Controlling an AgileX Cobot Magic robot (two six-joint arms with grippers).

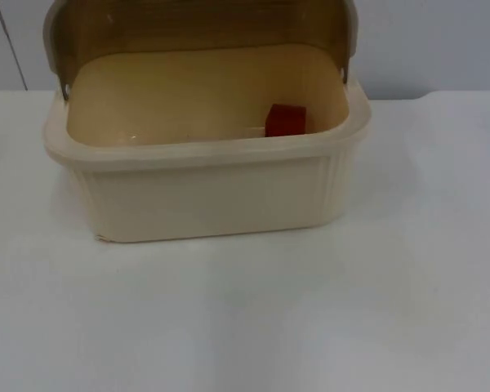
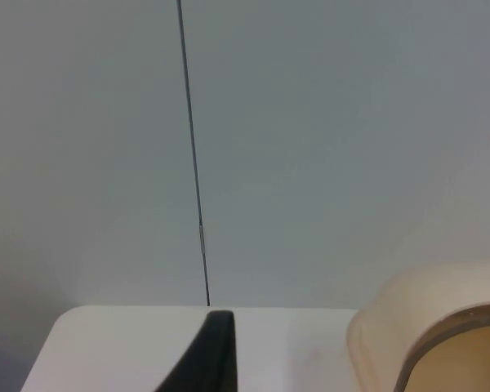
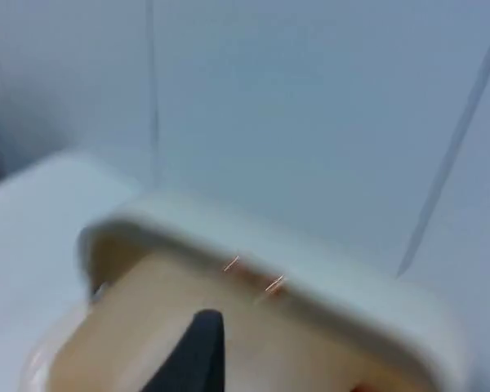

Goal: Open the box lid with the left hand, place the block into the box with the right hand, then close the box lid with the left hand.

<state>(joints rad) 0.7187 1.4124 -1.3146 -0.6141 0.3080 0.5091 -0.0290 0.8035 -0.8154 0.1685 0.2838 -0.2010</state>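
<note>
One red block [image 1: 285, 120] is seen lying inside the cream box [image 1: 204, 196], on its floor near the right-hand wall and close behind the front rim in the top view. The box is set on the white surface [image 1: 310, 318], toward the far side by the grey partition wall [image 1: 433, 41], and its lid [image 1: 196, 28] is raised, tilted back behind the opening, with its brownish translucent underside turned to the camera.

The left end effector [image 2: 212, 359] is caught in the left wrist view as one black fingertip, held over the far edge of the surface. To the right of that fingertip, the curved cream edge of the lid is seen, well apart from it and not touched. Ahead of the end effector the partition wall is faced, with a thin dark seam [image 2: 192, 155] running down it. Whether the left end effector is spread or closed cannot be told, since a single fingertip is all that can be made out.

The right end effector [image 3: 200, 347] is shown in the right wrist view as a black fingertip held above the box. Just beyond and below it the raised lid's pale rim and the tan interior are seen, blurred. A small speck of red is glimpsed off to the fingertip's right, too small to be identified. Nothing is seen gripped, and whether this end effector is spread or closed cannot be told either.
</note>
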